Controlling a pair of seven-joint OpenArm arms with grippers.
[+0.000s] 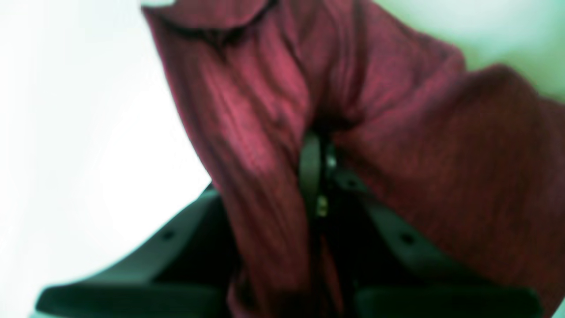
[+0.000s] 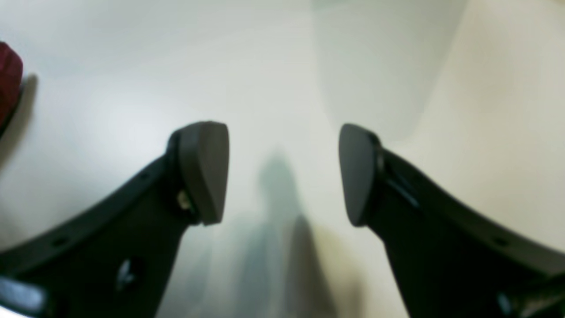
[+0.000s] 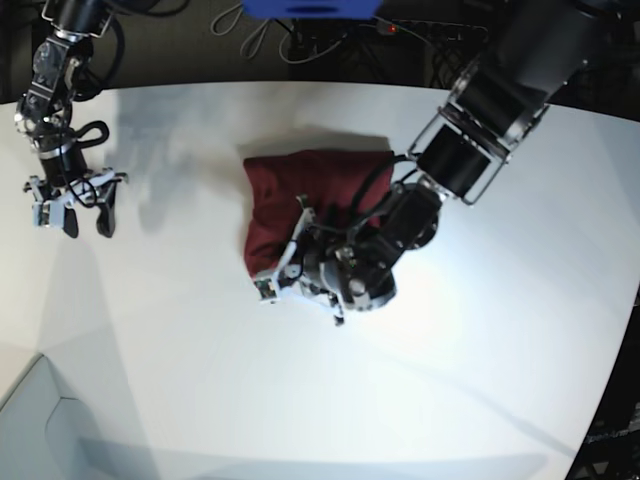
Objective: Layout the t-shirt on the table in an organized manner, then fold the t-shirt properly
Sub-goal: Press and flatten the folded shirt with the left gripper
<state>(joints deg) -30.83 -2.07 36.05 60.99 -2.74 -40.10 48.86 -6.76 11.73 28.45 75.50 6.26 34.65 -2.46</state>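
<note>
The dark maroon t-shirt (image 3: 315,190) lies bunched in a rumpled heap near the middle of the white table (image 3: 450,380). My left gripper (image 3: 300,237) is at the heap's near edge, shut on a fold of the cloth. In the left wrist view the t-shirt (image 1: 247,110) drapes over both fingers, and the left gripper (image 1: 318,152) pinches it. My right gripper (image 3: 75,222) hangs open over bare table at the far left, well away from the garment. Its pads (image 2: 205,172) stand wide apart around nothing, with the right gripper (image 2: 282,174) above the table (image 2: 282,66). A sliver of t-shirt (image 2: 9,88) shows at the left edge.
Cables and dark framework (image 3: 300,40) run along the table's far edge, under a blue object (image 3: 310,8). The table's curved edge (image 3: 615,360) falls away at the right. A seam or corner (image 3: 50,390) marks the near left.
</note>
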